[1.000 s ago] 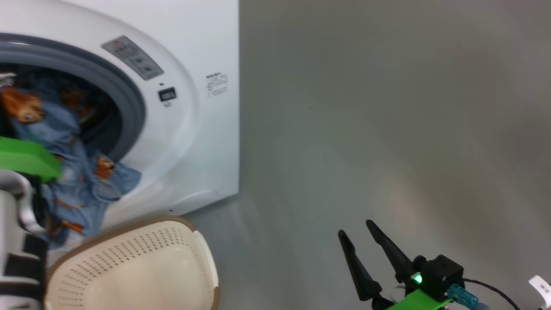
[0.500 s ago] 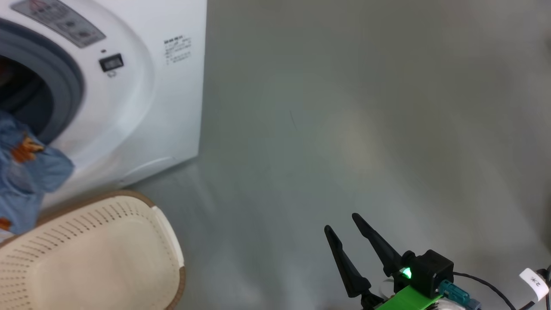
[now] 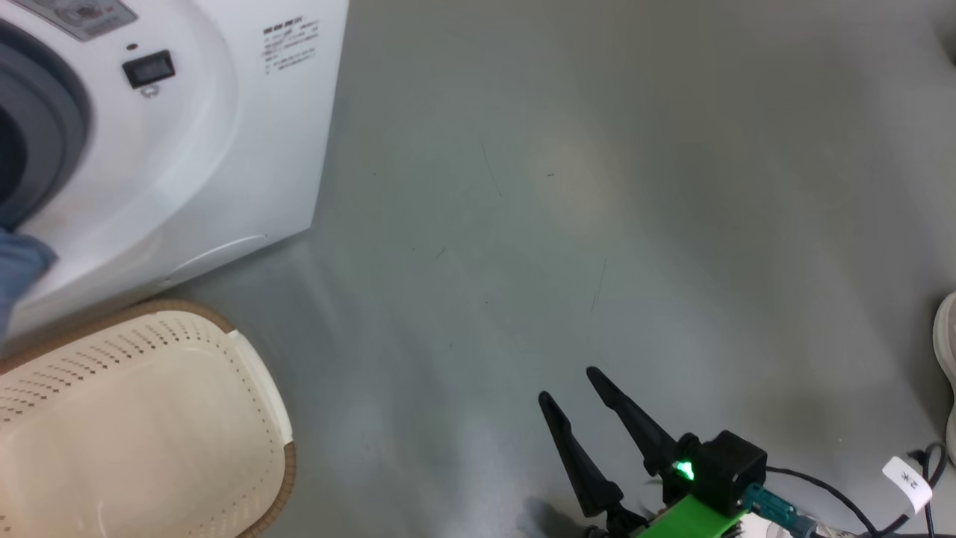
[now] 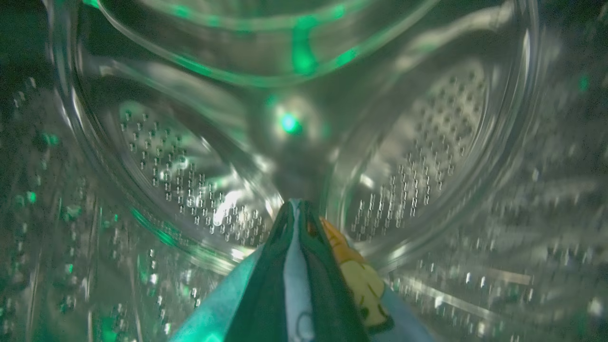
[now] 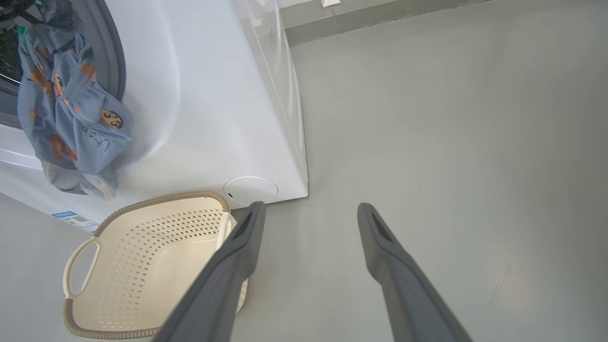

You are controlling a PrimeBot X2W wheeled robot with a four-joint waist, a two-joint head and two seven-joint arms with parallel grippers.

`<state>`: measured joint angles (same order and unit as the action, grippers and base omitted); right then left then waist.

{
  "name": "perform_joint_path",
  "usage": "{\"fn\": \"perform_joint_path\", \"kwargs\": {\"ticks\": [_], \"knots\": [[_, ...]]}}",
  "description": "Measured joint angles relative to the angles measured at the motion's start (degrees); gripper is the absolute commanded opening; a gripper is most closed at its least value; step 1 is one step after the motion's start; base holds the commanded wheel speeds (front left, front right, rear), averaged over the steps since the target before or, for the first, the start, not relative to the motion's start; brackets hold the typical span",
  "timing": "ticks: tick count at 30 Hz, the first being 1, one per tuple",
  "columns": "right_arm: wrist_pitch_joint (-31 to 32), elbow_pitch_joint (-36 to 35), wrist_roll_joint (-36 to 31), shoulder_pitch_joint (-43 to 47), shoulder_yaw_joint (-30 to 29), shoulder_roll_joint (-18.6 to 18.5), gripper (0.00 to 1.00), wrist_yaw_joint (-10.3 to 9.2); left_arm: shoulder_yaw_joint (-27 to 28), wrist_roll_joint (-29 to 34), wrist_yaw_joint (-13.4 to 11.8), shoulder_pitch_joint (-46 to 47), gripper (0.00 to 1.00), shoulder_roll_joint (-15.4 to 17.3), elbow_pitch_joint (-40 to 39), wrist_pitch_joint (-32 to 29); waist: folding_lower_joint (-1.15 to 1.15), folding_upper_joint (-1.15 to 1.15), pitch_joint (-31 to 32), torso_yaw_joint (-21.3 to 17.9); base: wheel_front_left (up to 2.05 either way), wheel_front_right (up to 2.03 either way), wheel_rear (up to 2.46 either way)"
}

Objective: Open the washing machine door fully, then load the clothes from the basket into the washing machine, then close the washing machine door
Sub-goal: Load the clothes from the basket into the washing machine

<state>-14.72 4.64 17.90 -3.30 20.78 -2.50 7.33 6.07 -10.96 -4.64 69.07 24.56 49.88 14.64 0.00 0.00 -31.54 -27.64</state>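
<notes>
Hovering right of the washing machine (image 3: 187, 149), the right claw (image 3: 567, 384) gapes; the basket (image 3: 258, 396) sits before the machine. Inside the machine's drum (image 4: 180, 180), the left claw (image 4: 295, 205) pinches the clothes (image 4: 365, 285). Right wrist: fabric spills from the machine's mouth above the basket.

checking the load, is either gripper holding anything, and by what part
The left gripper pinches the clothes by a fold of blue fabric; the right gripper is open and empty.
</notes>
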Motion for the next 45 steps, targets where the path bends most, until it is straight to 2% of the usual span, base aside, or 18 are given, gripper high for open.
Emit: {"fn": "perform_joint_path", "kwargs": {"ticks": [3, 5, 12, 13, 14, 16, 24, 29, 39, 45], "knots": [[0.0, -0.1, 0.4, -1.2, 0.6, 0.1, 1.0, 0.0, 1.0, 0.0, 0.4, 1.9, 0.0, 0.1, -4.2, 0.0, 0.0, 0.0, -0.5, -0.2, 0.0, 0.0, 0.0], [0.0, -0.2, 0.4, -1.5, 0.7, 0.1, 1.0, 0.0, 1.4, 0.6, -0.2, 2.2, 0.0, 0.2, -5.5, 0.1, 0.0, 0.0, -0.8, -0.3, 0.0, 0.0, 0.0], [0.0, 0.0, 0.5, -1.4, 0.7, 0.1, 1.0, 0.0, -1.3, 3.8, -1.2, 2.2, 0.0, 0.5, 5.2, 0.0, 0.0, 0.0, -0.2, 0.1, 0.0, 0.0, 0.0], [0.0, 0.0, 0.6, -1.4, 0.7, 0.1, 1.0, 0.0, -1.7, 3.8, -1.2, 2.4, 0.14, 0.5, 6.8, -0.1, 0.0, 0.0, 0.0, 0.2, 0.0, 0.0, 0.0], [0.0, 0.1, 0.7, -1.4, 0.7, 0.1, 1.0, 0.0, -2.2, 4.1, -1.0, 2.5, 0.39, 0.6, 8.5, -0.9, 0.0, 0.0, 0.1, 0.4, 0.0, 0.0, 0.0], [0.0, 0.1, 0.8, -1.4, 0.6, 0.1, 1.0, 0.0, -3.3, 4.8, -0.7, 2.6, 1.0, 0.5, 10.5, -1.3, 0.0, 0.0, 0.5, 0.7, 0.0, 0.0, 0.0], [0.0, 0.7, 0.7, -1.5, -0.1, 0.1, 1.0, 0.0, -5.2, 5.8, -1.8, 3.8, 1.0, -1.0, 16.1, -0.8, 0.0, 0.0, 2.8, 2.3, 0.0, 0.0, 0.0], [0.0, 1.3, 0.2, -1.5, -0.7, 0.1, 1.0, 0.0, -5.8, 5.9, -2.6, 3.4, 1.0, -3.7, 19.1, -0.5, 0.0, 0.0, 5.3, 4.0, 0.0, 0.0, 0.0], [0.0, 2.0, -0.2, -1.5, -1.9, -0.1, 1.0, 0.0, -6.5, 4.6, -2.0, -1.4, 1.0, -8.8, 19.8, 0.0, 0.0, 0.0, 9.7, 7.8, 0.0, 0.0, 0.0], [0.0, 2.1, -0.3, -1.5, -3.2, -0.2, 1.0, 0.0, -6.6, 3.1, -1.2, -5.1, 1.0, -11.2, 16.7, 0.0, 0.01, 0.0, 11.5, 10.4, 0.0, 0.0, 0.0]]}}
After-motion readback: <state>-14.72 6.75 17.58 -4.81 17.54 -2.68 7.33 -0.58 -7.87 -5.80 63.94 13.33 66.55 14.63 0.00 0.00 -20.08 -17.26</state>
